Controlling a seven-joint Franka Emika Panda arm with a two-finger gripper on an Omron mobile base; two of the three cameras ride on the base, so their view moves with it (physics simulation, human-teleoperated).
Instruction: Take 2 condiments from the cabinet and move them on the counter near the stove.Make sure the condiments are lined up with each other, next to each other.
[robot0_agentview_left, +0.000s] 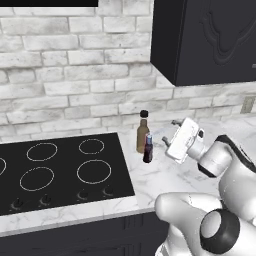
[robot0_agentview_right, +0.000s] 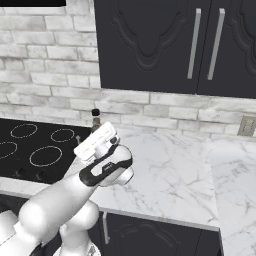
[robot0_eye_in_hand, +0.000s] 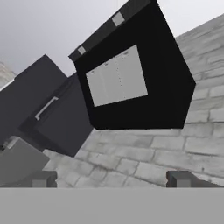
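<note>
Standing upright, touching: amber bottle (robot0_agentview_left: 143, 136), black cap; maroon bottle (robot0_agentview_left: 148, 148) in front.

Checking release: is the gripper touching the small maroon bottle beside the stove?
Apart. In the left base view marble counter shows between the open gripper and the maroon bottle.
</note>
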